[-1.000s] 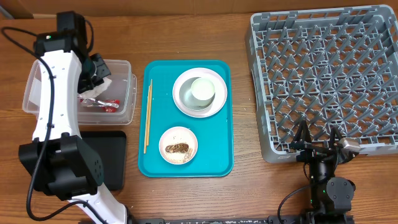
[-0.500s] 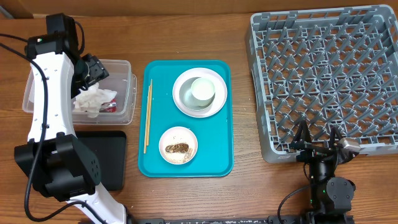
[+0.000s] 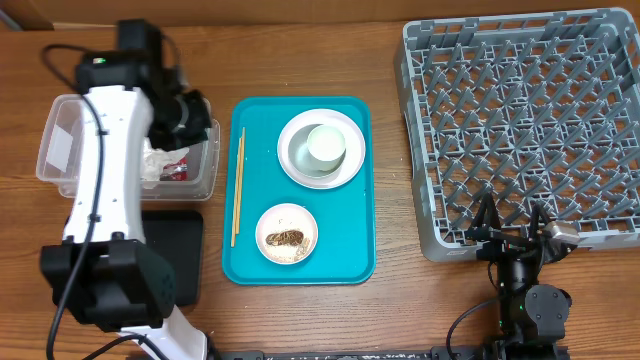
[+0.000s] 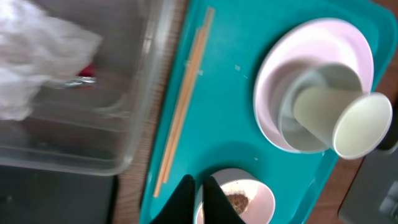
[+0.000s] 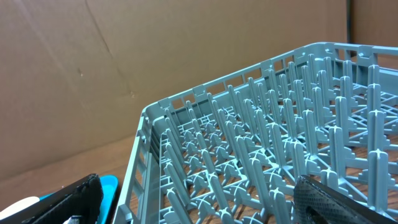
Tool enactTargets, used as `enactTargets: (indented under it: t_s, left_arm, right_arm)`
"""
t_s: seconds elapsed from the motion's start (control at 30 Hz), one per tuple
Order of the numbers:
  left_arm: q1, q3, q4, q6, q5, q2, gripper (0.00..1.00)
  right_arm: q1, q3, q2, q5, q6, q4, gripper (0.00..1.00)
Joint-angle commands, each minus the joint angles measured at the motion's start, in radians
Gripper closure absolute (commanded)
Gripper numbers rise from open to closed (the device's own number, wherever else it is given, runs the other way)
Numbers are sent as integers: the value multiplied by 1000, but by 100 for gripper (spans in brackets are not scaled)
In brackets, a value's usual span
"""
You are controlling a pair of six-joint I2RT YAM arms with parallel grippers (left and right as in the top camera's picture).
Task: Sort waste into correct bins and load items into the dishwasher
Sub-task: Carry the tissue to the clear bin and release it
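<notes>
The crumpled white napkin (image 3: 155, 162) and the red wrapper (image 3: 181, 171) lie in the clear tub (image 3: 60, 150); both also show in the left wrist view, the napkin (image 4: 37, 62) and the wrapper (image 4: 87, 73). My left gripper (image 3: 195, 110) is shut and empty over the tub's right edge; its fingers (image 4: 199, 194) point at the teal tray. The chopsticks (image 3: 238, 185) lie along the tray's left side. A plate (image 3: 292, 165) holds a bowl and a cup (image 3: 326, 145). A small bowl (image 3: 287, 236) holds rice and a brown scrap. My right gripper (image 3: 510, 235) is open by the grey rack (image 3: 530, 130).
The flat black tray (image 3: 178, 250) lies in front of the tub, partly under my left arm. The teal tray (image 3: 350, 250) sits at the table's middle. The rack (image 5: 280, 155) fills the right wrist view. A cardboard wall stands behind the table.
My left arm has swung right from the tub's middle to its right edge. The napkin has settled in the tub beside the wrapper. The right arm has not moved.
</notes>
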Motion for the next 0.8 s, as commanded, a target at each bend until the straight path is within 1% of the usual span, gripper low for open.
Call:
enactTargets:
  t_s: [0.0, 0.1, 0.2, 0.27, 0.37, 0.47, 0.57, 0.7, 0.77]
  left_arm:
    - [-97, -16, -15, 48, -59, -22, 96]
    - [-158, -16, -32, 46, -109, -22, 96]
    - [-211, -16, -44, 43, -125, -22, 96]
    - [-244, -16, -57, 19, -164, -22, 96]
    - [-277, -16, -92, -48, -240, -22, 96]
    - [-302, -20, -118, -86, -243, -22, 96]
    - [-328, -39, -123, -88, -245, -22, 96]
    - [-344, -112, -85, -96, -252, -22, 96]
    - [-344, -167, -56, -135, -275, -22, 96]
  right_arm:
    - [-3, -10, -11, 10, -6, 5, 0]
    - [-3, -10, -11, 10, -6, 5, 0]
    - [-3, -10, -11, 10, -6, 5, 0]
    - [-3, -10, -11, 10, -6, 5, 0]
    - [-3, -10, -11, 10, -6, 5, 0]
    - [-3, -10, -11, 10, -6, 5, 0]
    - [-3, -10, -11, 10, -6, 5, 0]
    - [-3, -10, -11, 10, -7, 5, 0]
    - [-3, -10, -11, 10, -6, 5, 0]
